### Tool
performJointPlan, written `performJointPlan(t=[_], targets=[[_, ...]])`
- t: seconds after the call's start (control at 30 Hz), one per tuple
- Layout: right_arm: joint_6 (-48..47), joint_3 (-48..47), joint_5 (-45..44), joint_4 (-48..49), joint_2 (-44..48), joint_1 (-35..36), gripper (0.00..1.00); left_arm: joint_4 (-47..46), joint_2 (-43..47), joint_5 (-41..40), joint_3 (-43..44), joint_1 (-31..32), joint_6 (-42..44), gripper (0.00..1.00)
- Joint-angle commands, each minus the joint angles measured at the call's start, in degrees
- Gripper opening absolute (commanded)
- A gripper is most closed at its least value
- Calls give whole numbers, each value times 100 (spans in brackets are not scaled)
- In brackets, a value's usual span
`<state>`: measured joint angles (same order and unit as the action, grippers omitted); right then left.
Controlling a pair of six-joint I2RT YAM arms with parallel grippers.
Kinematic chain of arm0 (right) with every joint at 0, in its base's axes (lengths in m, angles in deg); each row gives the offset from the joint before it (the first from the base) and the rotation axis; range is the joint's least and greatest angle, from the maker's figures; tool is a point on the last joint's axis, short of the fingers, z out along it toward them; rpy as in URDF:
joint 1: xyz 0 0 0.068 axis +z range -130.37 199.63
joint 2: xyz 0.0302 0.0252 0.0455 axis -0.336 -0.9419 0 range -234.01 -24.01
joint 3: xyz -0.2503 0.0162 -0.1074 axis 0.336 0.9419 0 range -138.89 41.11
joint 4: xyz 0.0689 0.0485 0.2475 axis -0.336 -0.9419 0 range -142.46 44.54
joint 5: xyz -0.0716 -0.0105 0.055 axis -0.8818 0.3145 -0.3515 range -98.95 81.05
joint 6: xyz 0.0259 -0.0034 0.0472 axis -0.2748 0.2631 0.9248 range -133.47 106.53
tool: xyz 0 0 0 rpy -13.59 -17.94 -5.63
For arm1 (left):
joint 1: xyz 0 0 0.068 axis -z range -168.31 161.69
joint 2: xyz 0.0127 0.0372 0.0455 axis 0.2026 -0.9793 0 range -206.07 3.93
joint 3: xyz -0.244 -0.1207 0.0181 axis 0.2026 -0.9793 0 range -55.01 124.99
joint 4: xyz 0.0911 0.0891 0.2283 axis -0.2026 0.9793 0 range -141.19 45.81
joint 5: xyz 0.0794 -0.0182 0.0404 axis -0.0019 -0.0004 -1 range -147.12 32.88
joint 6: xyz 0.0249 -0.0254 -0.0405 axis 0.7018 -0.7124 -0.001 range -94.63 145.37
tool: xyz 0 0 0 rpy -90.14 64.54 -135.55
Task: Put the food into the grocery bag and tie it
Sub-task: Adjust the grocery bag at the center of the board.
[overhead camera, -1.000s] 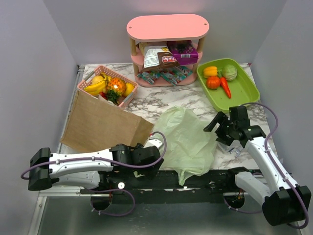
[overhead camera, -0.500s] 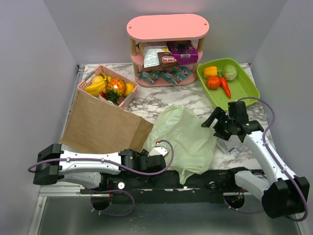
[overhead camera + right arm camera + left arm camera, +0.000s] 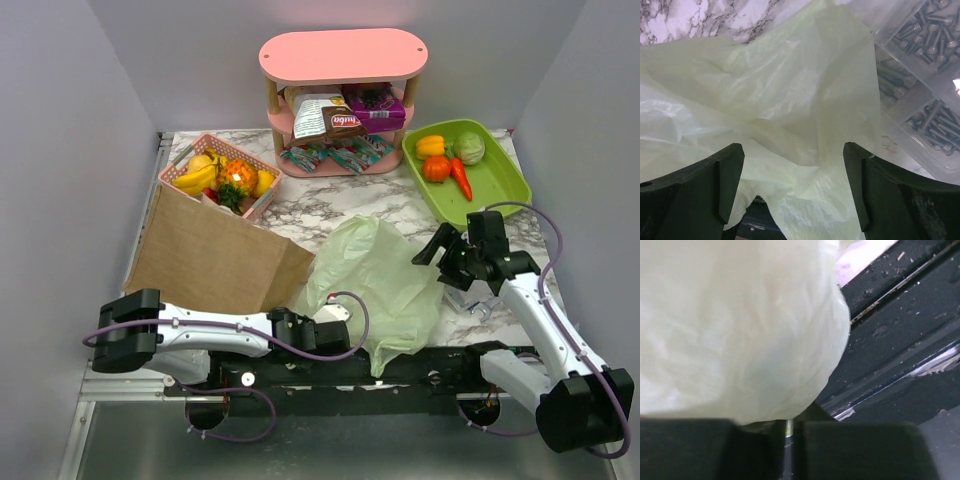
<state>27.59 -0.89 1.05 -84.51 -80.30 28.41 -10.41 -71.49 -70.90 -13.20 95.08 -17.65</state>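
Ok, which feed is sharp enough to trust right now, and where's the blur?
Top external: evenly lit, sharp, only soft shadows. Right wrist: grocery bag creases crisp, right gripper dark but defined. Left wrist: bag too close, washed out and soft; left gripper a black blur.

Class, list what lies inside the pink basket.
In the pink basket: bananas, an orange fruit and green leaves. The brown paper bag covers its near side, so anything there is hidden.
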Motion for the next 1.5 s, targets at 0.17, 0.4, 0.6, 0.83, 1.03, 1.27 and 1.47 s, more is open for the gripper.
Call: performJointPlan(t=[0.17, 0.4, 0.6, 0.83, 1.03, 1.27, 1.47], targets=[[-328, -319, 203, 100, -250, -7, 89, -282, 256, -268, 779, -71, 493, 0], [-891, -1761, -185, -483, -827, -11, 98, -1791, 1622, 1352, 580, -1551, 340, 0], [-1111, -2436, -630, -1017, -867, -13, 100, -2783, 2364, 2030, 322, -2335, -431, 0], [-1007, -2159, -582, -1060, -588, -10, 100, -3731, 2314, 2193, -43, -2389, -1376, 0], [-921, -1937, -648, -1069, -465, -8, 100, -4244, 2441, 2164, -392, -2389, -1798, 0], [-404, -1030, -692, -923, -157, -8, 95, -4253, 2818, 1898, -657, -2389, -1943, 0], [-235, -599, -357, -438, -25, -11, 74, -4432, 2927, 1914, -984, -2389, -2140, 0]])
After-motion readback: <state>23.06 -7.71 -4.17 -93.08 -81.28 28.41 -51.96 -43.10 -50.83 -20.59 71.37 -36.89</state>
